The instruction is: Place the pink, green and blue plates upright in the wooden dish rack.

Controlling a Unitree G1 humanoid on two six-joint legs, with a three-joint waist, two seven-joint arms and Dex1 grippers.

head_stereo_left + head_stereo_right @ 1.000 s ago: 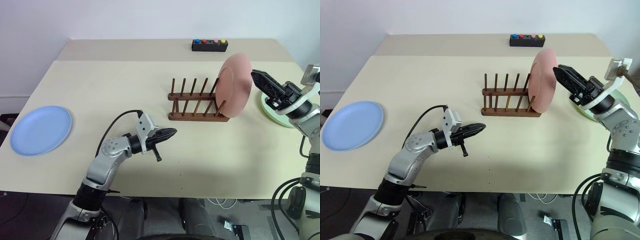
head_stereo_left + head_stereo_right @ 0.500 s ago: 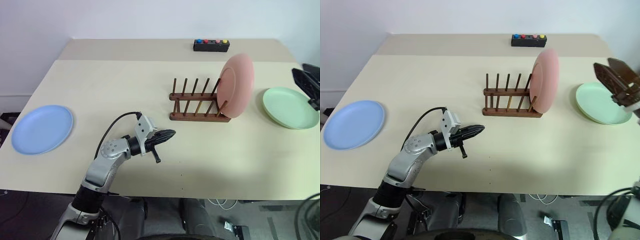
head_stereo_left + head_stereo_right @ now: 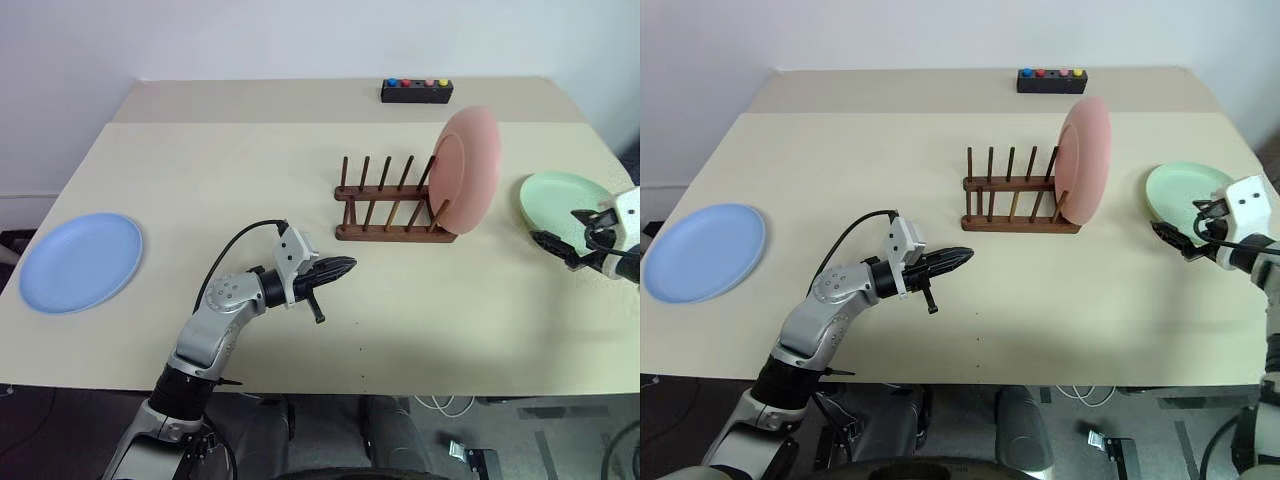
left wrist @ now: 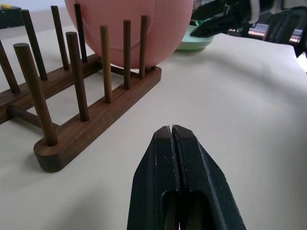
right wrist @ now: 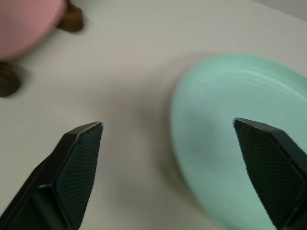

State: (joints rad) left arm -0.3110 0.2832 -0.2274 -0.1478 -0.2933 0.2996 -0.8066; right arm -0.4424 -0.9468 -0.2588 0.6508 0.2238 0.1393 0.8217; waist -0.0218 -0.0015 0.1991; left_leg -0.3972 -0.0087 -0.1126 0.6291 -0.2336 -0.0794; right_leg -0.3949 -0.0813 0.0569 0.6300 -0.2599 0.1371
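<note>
The pink plate [image 3: 468,168] stands upright in the right end of the wooden dish rack [image 3: 385,205], leaning on its pegs. To the right of it, the green plate [image 3: 560,195] lies flat on the table. My right gripper [image 3: 557,227] hovers open at that plate's near left edge, and its fingers straddle the green plate's rim [image 5: 192,143]. The blue plate [image 3: 80,260] lies flat at the far left. My left gripper [image 3: 345,266] is shut and empty, level above the table in front of the rack and pointing at it [image 4: 96,124].
A black box with coloured buttons [image 3: 416,90] sits at the back of the table [image 3: 230,180], behind the rack. A black cable loops off the left wrist [image 3: 235,245]. The table's right edge runs close past the green plate.
My right gripper has drawn away from the pink plate, swung right and down, and rolled over beside the green plate. The pink plate stays in the rack. The left arm has kept still.
</note>
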